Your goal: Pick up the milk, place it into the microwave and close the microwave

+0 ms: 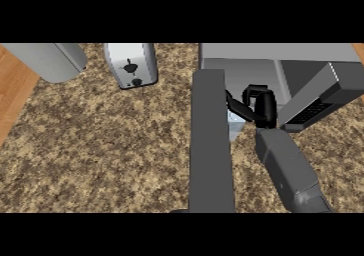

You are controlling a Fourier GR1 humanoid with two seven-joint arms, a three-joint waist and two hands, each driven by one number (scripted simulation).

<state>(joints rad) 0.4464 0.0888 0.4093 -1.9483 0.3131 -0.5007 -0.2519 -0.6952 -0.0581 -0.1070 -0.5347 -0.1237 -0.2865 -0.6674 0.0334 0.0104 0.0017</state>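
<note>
Right hand (260,106), fingers curled, reaches into the open microwave (244,70), presumably setting down the milk (234,120), barely visible at its mouth; door (321,97) swung out on the left for access; left hand unseen.

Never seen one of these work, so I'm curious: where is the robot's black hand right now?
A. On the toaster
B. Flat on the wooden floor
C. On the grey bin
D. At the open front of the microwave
D: the right hand is at the microwave opening, beside its swung-out door.
</note>
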